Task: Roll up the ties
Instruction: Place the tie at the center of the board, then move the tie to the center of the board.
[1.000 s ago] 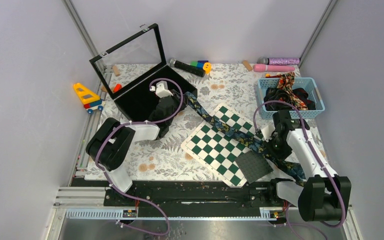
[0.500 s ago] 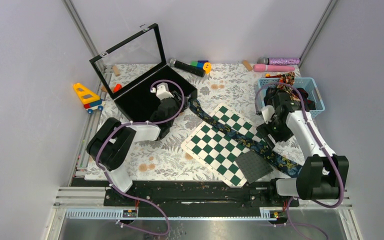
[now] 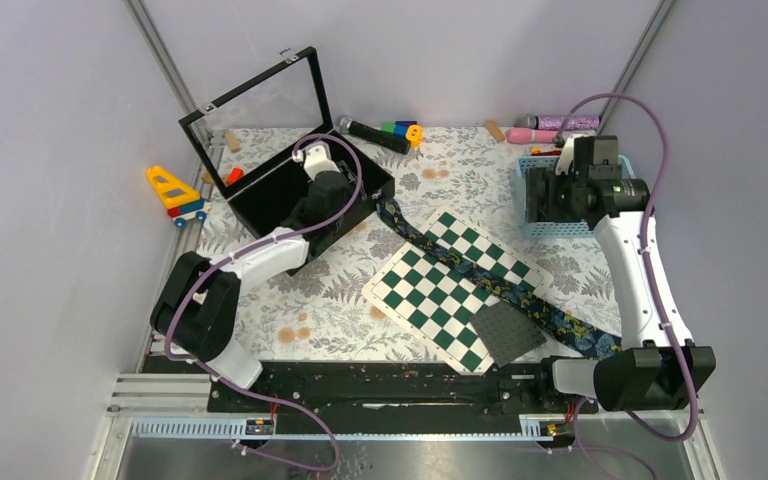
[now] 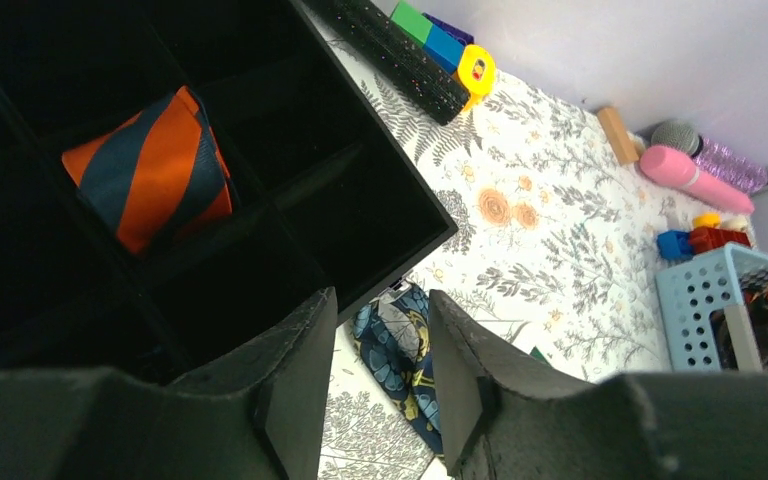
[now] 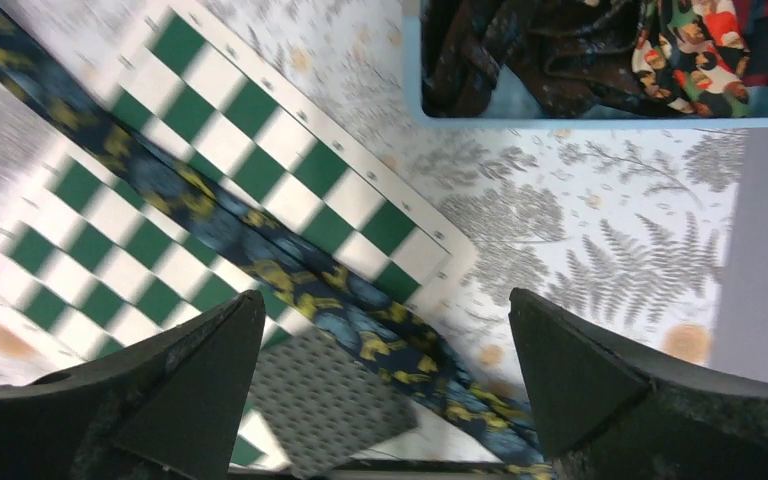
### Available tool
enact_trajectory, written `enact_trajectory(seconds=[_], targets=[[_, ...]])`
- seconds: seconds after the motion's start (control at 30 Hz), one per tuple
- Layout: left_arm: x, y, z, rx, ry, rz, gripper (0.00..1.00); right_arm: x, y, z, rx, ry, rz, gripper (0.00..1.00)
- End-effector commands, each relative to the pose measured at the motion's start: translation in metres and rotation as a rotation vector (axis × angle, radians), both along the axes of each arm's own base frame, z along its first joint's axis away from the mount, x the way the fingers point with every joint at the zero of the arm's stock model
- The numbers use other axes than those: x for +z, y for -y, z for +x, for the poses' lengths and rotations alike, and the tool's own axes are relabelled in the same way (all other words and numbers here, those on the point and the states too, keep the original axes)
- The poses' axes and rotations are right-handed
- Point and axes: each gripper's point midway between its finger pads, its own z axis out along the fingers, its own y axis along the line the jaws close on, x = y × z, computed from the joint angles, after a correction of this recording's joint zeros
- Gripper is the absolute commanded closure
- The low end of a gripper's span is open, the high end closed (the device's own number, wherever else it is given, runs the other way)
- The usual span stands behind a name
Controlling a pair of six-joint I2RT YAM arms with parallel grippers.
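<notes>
Holding nothing, the right gripper (image 5: 385, 300) has its jaws spread wide, the left gripper (image 4: 380, 312) its jaws partly apart.

Patterned cloth tie (image 5: 295, 280), perforated plastic basket (image 4: 695, 310), matt black box (image 3: 265, 208), glossy clear lid (image 3: 260, 100)

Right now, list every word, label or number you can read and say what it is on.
No readable text anywhere.
Yellow toy ring: red mark, too small to read.
Floral tie, chequered board, black box: patterns only, no lettering.
</notes>
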Motion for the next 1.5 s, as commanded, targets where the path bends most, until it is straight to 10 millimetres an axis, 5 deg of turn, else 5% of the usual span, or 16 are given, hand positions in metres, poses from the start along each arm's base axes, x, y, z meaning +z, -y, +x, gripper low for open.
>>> enact_trajectory(seconds=[0.0,0.13,0.4,0.5,0.87,1.1,1.47], targets=[[0.019,0.013,-0.003,-0.164,0.015,0.119,0.61,0.030,-0.026,0.022,-0.194,0.088,0.260,0.01],[0.011,0.036,0.002,-0.392,-0.005,0.221,0.62,0.021,-0.035,0.026,-0.220,0.115,0.342,0.00],[-0.033,0.035,0.019,-0.574,-0.122,0.361,0.57,0.034,-0.041,0.011,-0.232,0.178,0.435,0.01],[-0.050,0.028,0.024,-0.563,-0.190,0.410,0.51,0.033,-0.037,0.004,-0.238,0.194,0.413,0.01],[-0.079,-0.002,0.036,-0.441,-0.295,0.533,0.53,0.033,-0.037,0.005,-0.248,0.185,0.414,0.04],[-0.081,-0.035,0.051,-0.338,-0.327,0.557,0.57,0.034,-0.047,0.009,-0.236,0.178,0.426,0.06],[-0.080,-0.059,0.064,-0.238,-0.361,0.499,0.61,0.027,-0.063,0.011,-0.204,0.162,0.375,0.06]])
